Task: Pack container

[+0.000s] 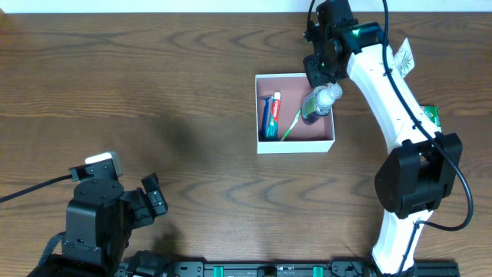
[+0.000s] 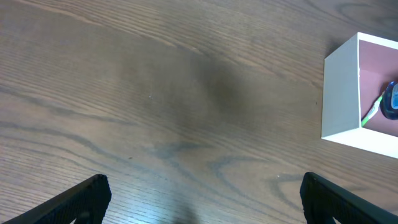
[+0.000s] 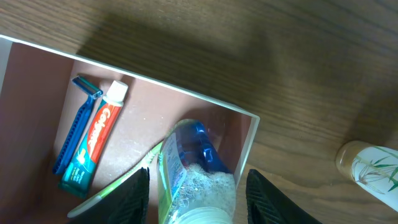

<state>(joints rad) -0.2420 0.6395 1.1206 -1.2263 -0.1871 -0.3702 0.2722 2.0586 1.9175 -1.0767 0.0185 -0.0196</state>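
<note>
The container [image 1: 296,145] is a white box with a pink inside, at the table's back right. In it lie a blue razor [image 1: 266,115], a toothpaste tube [image 1: 274,112], a green toothbrush [image 1: 290,125] and a clear bottle [image 1: 318,104] with blue liquid. The bottle leans in the box's right corner. In the right wrist view my right gripper [image 3: 198,193] straddles the bottle [image 3: 205,177], with a gap showing on each side, so it is open. My left gripper [image 2: 202,190] is wide open over bare wood at the front left, holding nothing.
A pale bottle with a leaf print [image 3: 368,165] stands on the table just right of the box [image 3: 186,93]. A green packet [image 1: 430,115] lies further right, partly behind the right arm. From the left wrist the box's white wall [image 2: 341,93] shows at far right.
</note>
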